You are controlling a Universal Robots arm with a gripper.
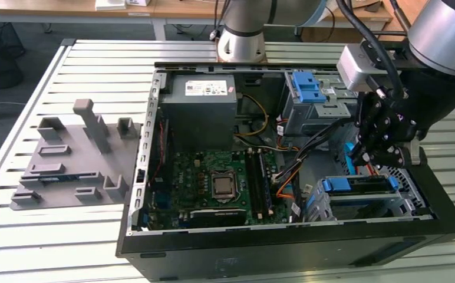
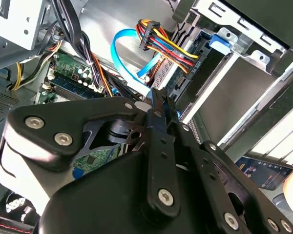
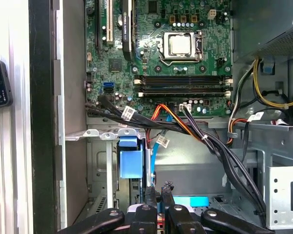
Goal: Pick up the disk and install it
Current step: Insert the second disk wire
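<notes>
End effector working down at the drive cage

We're hovering the black end effector (image 1: 381, 154) over the open computer case (image 1: 290, 247) — its fingers (image 3: 158, 191) are pressing nearly together, apparently pinching something thin. The disk (image 1: 359, 187), silver in its blue plastic carrier, is sitting in the metal bay — we're judging it largely installed.
</notes>
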